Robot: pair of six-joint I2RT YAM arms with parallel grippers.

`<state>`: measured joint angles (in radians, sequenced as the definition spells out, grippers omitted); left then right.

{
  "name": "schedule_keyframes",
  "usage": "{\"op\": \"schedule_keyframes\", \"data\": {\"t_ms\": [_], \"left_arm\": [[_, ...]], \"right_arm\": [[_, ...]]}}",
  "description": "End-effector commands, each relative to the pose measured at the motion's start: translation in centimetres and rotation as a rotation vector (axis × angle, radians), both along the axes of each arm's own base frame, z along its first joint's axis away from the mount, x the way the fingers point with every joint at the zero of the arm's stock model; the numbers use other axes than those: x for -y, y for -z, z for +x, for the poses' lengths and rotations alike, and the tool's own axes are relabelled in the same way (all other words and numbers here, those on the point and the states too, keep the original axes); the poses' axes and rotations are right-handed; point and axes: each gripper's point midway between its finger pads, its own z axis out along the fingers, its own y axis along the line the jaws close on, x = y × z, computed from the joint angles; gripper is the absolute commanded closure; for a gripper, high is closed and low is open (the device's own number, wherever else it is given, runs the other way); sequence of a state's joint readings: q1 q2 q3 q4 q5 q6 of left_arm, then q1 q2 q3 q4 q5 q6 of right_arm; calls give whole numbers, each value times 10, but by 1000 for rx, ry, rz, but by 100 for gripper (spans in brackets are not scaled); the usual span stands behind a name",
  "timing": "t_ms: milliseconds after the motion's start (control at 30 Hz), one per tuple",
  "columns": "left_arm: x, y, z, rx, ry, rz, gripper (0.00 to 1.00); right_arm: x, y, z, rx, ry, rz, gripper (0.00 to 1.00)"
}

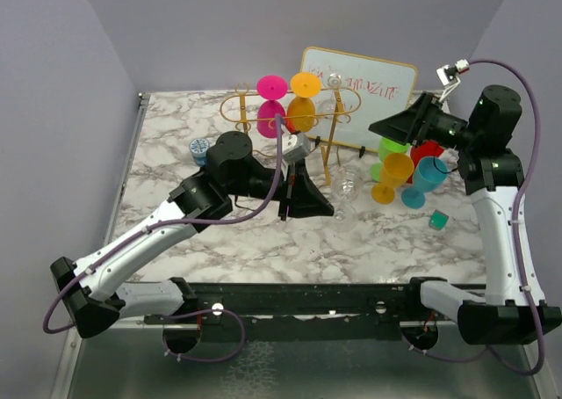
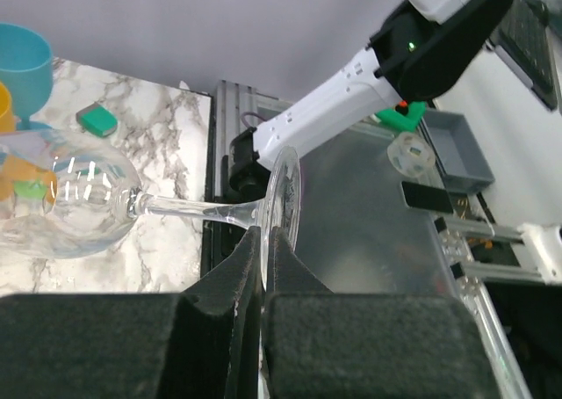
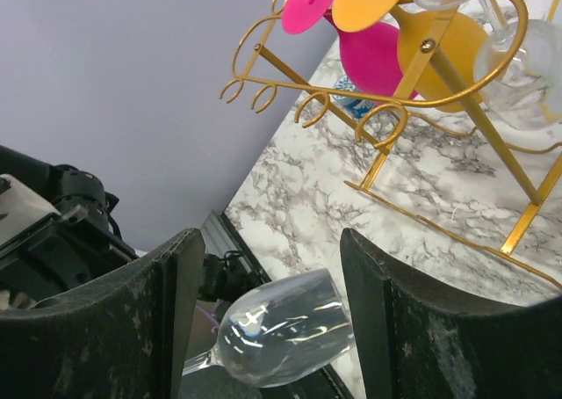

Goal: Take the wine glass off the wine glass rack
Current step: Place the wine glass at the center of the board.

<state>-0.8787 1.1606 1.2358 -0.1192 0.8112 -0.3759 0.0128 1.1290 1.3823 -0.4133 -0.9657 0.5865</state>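
The gold wire wine glass rack (image 1: 255, 109) stands at the back of the table and also shows in the right wrist view (image 3: 395, 109). A pink glass (image 1: 270, 100), an orange glass (image 1: 303, 100) and a clear glass (image 1: 334, 87) hang on it. My left gripper (image 1: 329, 204) is shut on the foot (image 2: 285, 192) of a clear wine glass (image 1: 347, 186), held on its side in front of the rack; its bowl (image 2: 83, 206) points away. My right gripper (image 1: 388, 126) is open and empty above it, with the bowl (image 3: 281, 329) seen between its fingers.
A gold-framed whiteboard (image 1: 369, 87) leans behind the rack. Green, orange, red and teal plastic glasses (image 1: 399, 170) crowd the right side, with a small teal block (image 1: 437, 219) nearby. A blue-white object (image 1: 199, 148) lies at the left.
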Motion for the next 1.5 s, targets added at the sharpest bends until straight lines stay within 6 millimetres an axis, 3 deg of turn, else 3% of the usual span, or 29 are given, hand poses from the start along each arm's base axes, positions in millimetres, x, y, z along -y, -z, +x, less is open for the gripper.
{"op": "schedule_keyframes", "data": {"t_ms": [0,167,467,633,733,900,1133,1467], "left_arm": [[-5,-8,-27,176,120,-68,100],[-16,3,-32,306,112,-87,100],[-34,-8,-49,473,165,-166,100],[-36,-8,-54,513,204,-180,100],[-36,-5,-54,533,208,-176,100],[-39,-7,-53,583,195,-186,100],[-42,-4,-54,613,207,-169,100],[-47,2,-53,699,212,-158,100]], "right_arm": [[1,-2,-17,16,-96,37,31],[-9,2,-41,3,-275,132,25],[-8,28,-40,-27,-250,106,17],[-18,40,-61,-45,-383,146,17],[-29,37,-80,-28,-484,146,17],[-35,42,-88,-57,-541,141,26],[-39,31,-104,-18,-606,137,40],[-44,19,-126,28,-691,121,50]]}}
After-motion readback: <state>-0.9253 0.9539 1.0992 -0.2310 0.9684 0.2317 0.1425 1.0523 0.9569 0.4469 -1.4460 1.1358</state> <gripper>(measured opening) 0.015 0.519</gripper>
